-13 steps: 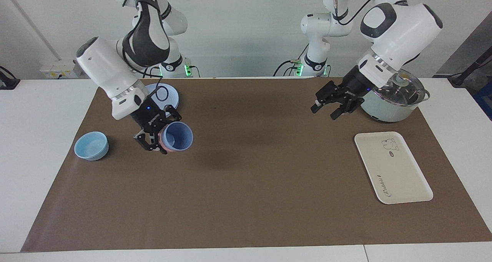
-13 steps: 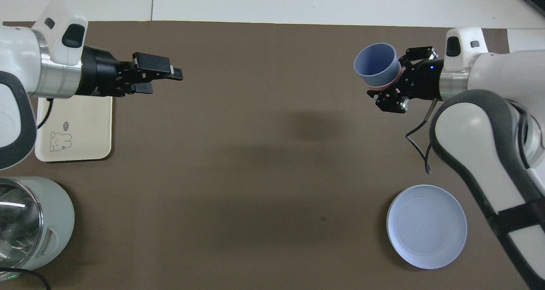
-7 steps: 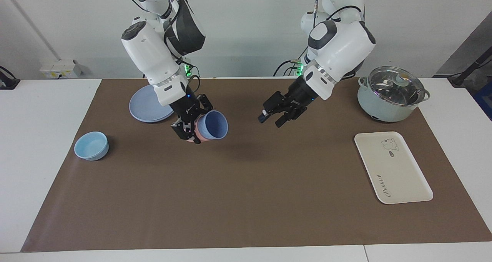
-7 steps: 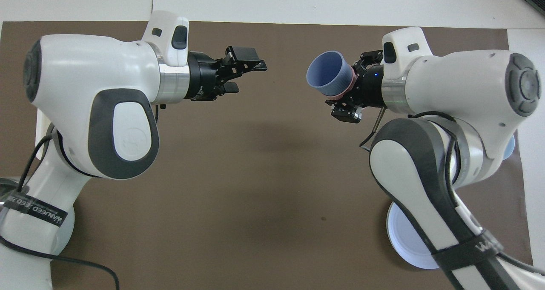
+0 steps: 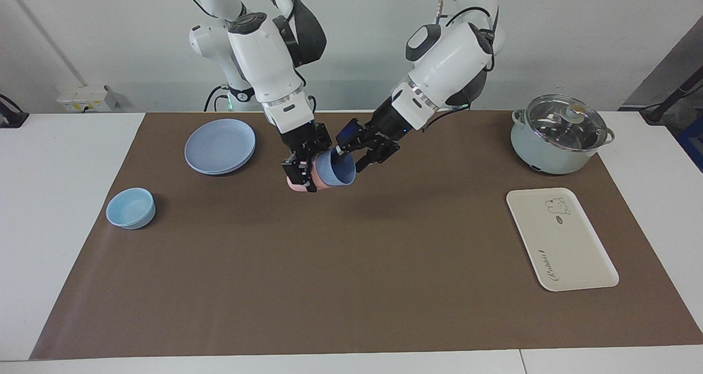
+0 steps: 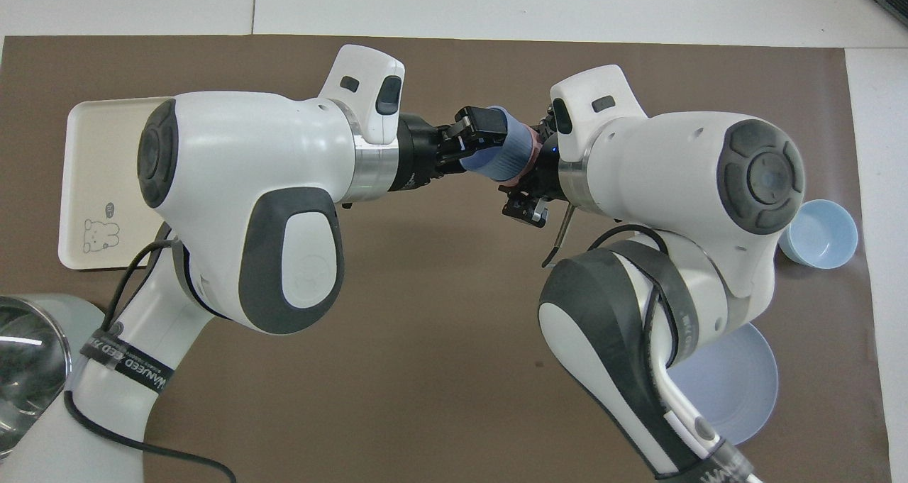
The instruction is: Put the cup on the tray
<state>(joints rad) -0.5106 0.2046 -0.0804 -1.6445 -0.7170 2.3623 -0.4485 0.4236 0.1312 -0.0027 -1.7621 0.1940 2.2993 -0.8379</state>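
1. Brown mat (image 5: 351, 264) covers the white table (image 5: 66, 160), with both arms meeting above its middle.
2. Right gripper (image 5: 303, 168) is clamped on a pink cup (image 5: 296, 184) with the blue cup (image 5: 336, 169) nested inside it, the pair tipped sideways so the mouth faces the other arm.
3. Left gripper (image 5: 358, 146) is at the blue cup's rim with its fingers spread, 1 finger apparently inside. Looks like it means to pull that cup out.
4. Tray (image 5: 561, 238) sits bare at the left arm's end, near the pot (image 5: 560, 138), so a handover makes sense.
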